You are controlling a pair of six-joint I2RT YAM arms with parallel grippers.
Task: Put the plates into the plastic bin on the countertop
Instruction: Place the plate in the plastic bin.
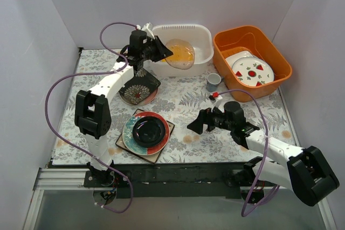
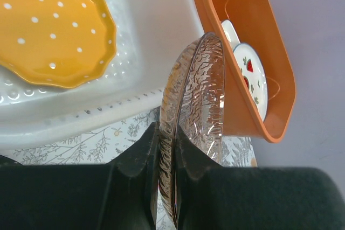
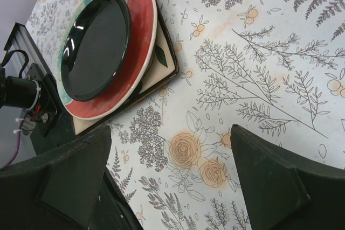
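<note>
Left tool (image 2: 166, 187) pinches a clear glass plate (image 2: 200, 95) by its rim over the white bin (image 2: 153, 30) at the table (image 1: 188, 100)'s far edge; right tool (image 3: 170, 181) gapes wide, empty.

Yellow plate (image 2: 54, 25) in bin (image 2: 148, 30), clear plate (image 2: 199, 95) upright

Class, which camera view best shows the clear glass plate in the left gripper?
Left wrist: the clear glass plate is close and edge-on, its texture sharp, pinched by the left gripper. Top external shows it small over the plastic bin; right wrist misses it.
</note>
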